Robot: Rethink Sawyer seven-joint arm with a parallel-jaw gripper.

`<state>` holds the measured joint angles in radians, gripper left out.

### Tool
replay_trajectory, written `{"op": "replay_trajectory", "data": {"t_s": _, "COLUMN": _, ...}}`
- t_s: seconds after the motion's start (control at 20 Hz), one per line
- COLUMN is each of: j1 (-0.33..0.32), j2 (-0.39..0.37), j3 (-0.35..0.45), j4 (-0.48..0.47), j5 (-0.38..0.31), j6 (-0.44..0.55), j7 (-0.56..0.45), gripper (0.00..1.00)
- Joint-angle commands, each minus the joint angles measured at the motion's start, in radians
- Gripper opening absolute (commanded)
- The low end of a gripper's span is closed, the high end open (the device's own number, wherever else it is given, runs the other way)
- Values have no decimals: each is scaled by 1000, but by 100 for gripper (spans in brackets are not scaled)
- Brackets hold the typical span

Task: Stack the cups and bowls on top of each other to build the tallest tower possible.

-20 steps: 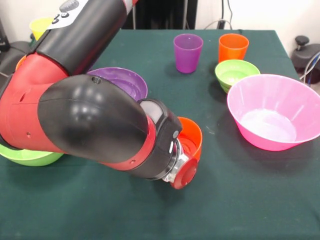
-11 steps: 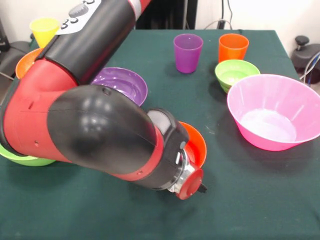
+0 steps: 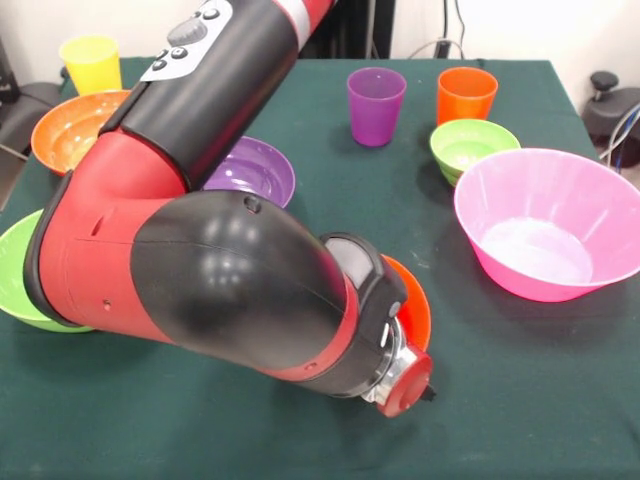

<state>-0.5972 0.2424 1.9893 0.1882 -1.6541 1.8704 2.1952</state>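
The piece I am carrying shows only as a sliver of glossy orange bowl rim near the middle of the desk (image 3: 520,400), just behind the arm's wrist; whatever sits beneath it is hidden, so I cannot confirm a base bowl. The tool (image 3: 428,392) is mostly hidden under the red end cap. The main risk, as I judge it, is the bulky arm (image 3: 220,280) sweeping low across the desk: it could clip the purple bowl (image 3: 255,168) close behind it. Further out stand the purple cup (image 3: 375,105), orange cup (image 3: 466,95), small green bowl (image 3: 473,145), pink bowl (image 3: 550,222), large orange bowl (image 3: 72,128), yellow cup (image 3: 91,63) and lime bowl (image 3: 18,285).
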Motion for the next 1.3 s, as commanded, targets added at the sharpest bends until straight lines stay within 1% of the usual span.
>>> {"op": "replay_trajectory", "data": {"t_s": 0.05, "j1": -15, "j2": 53, "j3": 68, "j4": -99, "j5": -197, "j6": -2, "j7": -297, "gripper": 100}}
{"op": "replay_trajectory", "data": {"t_s": 0.25, "j1": -21, "j2": 55, "j3": 93, "j4": -97, "j5": -229, "j6": 4, "j7": -307, "gripper": 100}}
{"op": "replay_trajectory", "data": {"t_s": 0.7, "j1": -24, "j2": 54, "j3": 115, "j4": -89, "j5": -254, "j6": 32, "j7": -308, "gripper": 100}}
{"op": "replay_trajectory", "data": {"t_s": 0.8, "j1": -22, "j2": 37, "j3": 90, "j4": -75, "j5": -229, "j6": 66, "j7": -284, "gripper": 100}}
{"op": "replay_trajectory", "data": {"t_s": 0.9, "j1": -21, "j2": 4, "j3": 44, "j4": -49, "j5": -188, "j6": 115, "j7": -248, "gripper": 100}}
{"op": "replay_trajectory", "data": {"t_s": 1.1, "j1": -31, "j2": -56, "j3": -22, "j4": 10, "j5": -79, "j6": 232, "j7": -157, "gripper": 100}}
{"op": "replay_trajectory", "data": {"t_s": 1.3, "j1": -43, "j2": -89, "j3": -63, "j4": 55, "j5": 17, "j6": 301, "j7": -93, "gripper": 100}}
